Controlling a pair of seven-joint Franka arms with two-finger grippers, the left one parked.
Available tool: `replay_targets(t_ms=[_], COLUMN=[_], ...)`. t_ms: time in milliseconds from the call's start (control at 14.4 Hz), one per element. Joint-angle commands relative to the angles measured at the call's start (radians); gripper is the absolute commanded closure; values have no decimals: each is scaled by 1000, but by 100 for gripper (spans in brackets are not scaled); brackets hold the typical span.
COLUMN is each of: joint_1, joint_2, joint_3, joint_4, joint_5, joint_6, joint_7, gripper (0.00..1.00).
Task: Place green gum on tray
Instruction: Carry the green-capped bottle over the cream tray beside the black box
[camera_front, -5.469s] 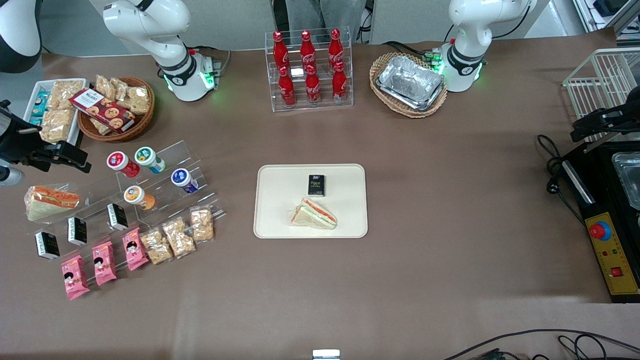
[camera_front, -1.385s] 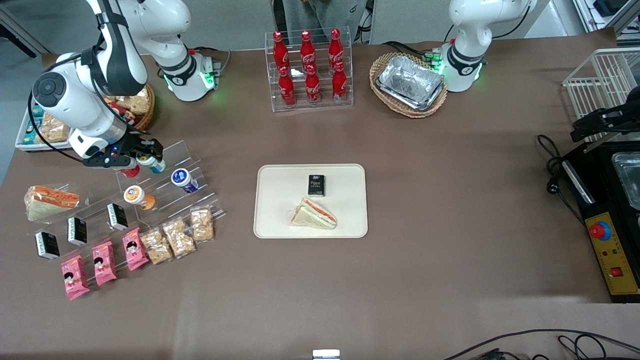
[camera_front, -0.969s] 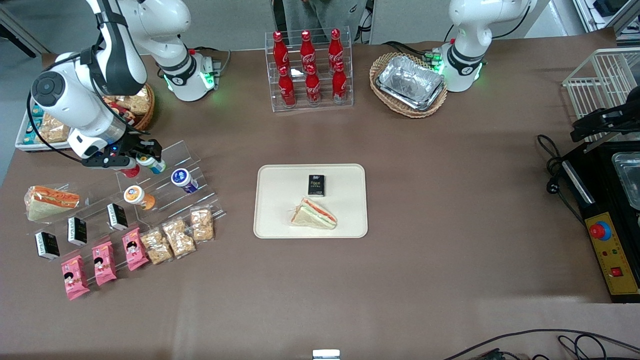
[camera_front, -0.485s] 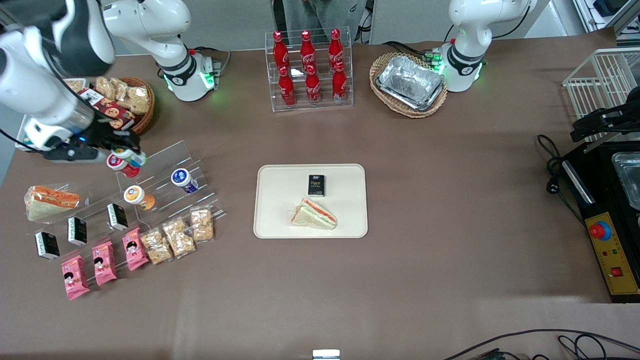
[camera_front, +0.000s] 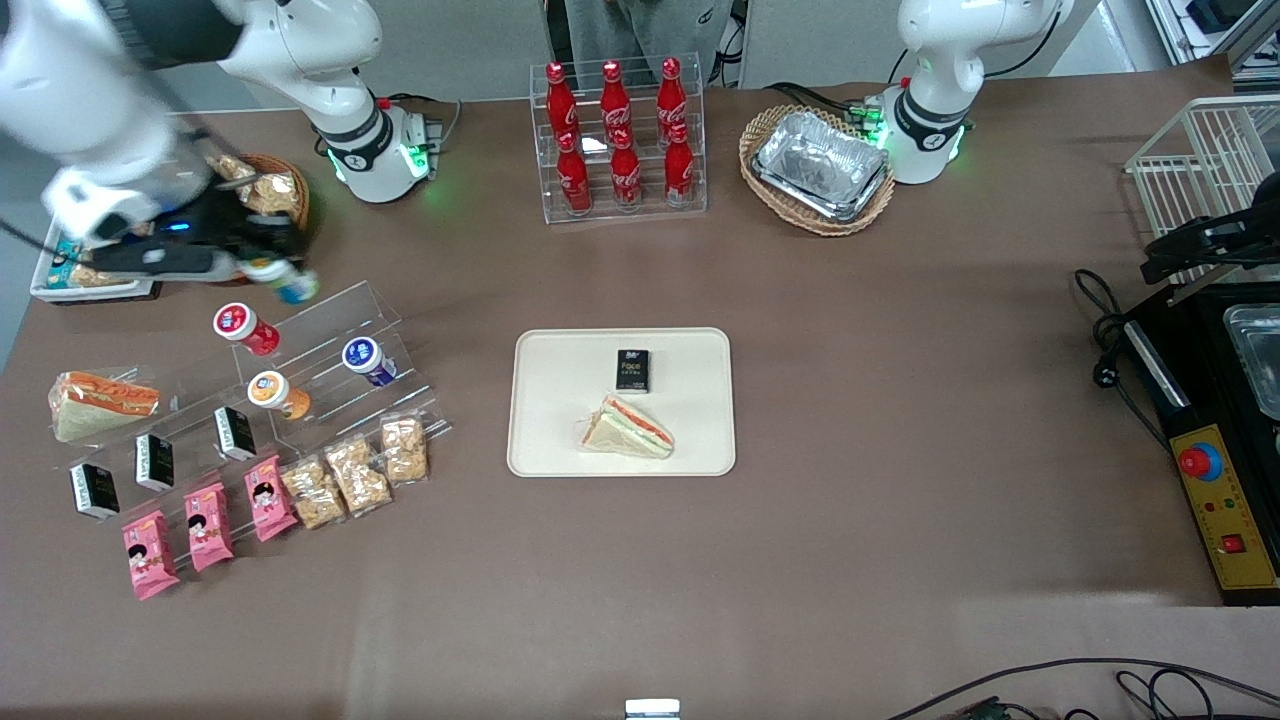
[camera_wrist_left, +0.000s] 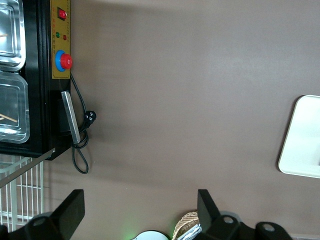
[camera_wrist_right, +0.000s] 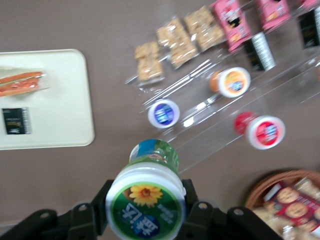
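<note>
My right gripper (camera_front: 268, 268) is shut on the green gum (camera_front: 289, 284), a small bottle with a green-rimmed white lid, and holds it in the air above the clear acrylic stand (camera_front: 345, 310). In the right wrist view the gum (camera_wrist_right: 146, 201) sits between the two black fingers (camera_wrist_right: 197, 212), its lid facing the camera. The cream tray (camera_front: 560, 440) lies at the table's middle, toward the parked arm's end from the gripper. It carries a black packet (camera_front: 632, 370) and a wrapped sandwich (camera_front: 627, 428). The tray also shows in the right wrist view (camera_wrist_right: 65, 100).
On the stand sit a red-lidded bottle (camera_front: 243, 326), an orange-lidded bottle (camera_front: 274, 392) and a blue-lidded bottle (camera_front: 366, 359). Snack packets (camera_front: 355, 470), pink packs (camera_front: 205, 525) and black packets (camera_front: 155, 460) lie nearer the camera. A wicker basket (camera_front: 290, 195) of snacks is by the gripper. A cola rack (camera_front: 617, 140) stands farther back.
The gripper closed on the green gum on the stand, lifted it off, and has now risen and moved farther from the camera with it. The gum's slot on the stand is vacant.
</note>
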Motion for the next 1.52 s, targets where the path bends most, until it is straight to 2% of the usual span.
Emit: replay_targets(t_ms=[0, 138, 346, 485, 900, 1315, 1454], joint_1=[96, 124, 135, 161, 262, 270, 268], joint_2=[79, 143, 249, 311, 469, 601, 664], joint_3=[72, 132, 180, 180, 177, 177, 174], joint_4=[38, 37, 32, 15, -37, -104, -109], joint_5=[57, 59, 60, 59, 37, 5, -68], joint_6=[5, 77, 171, 278, 586, 836, 883], joint_7=[271, 380, 410, 418, 588, 609, 609], gripper=[47, 47, 47, 47, 47, 48, 48])
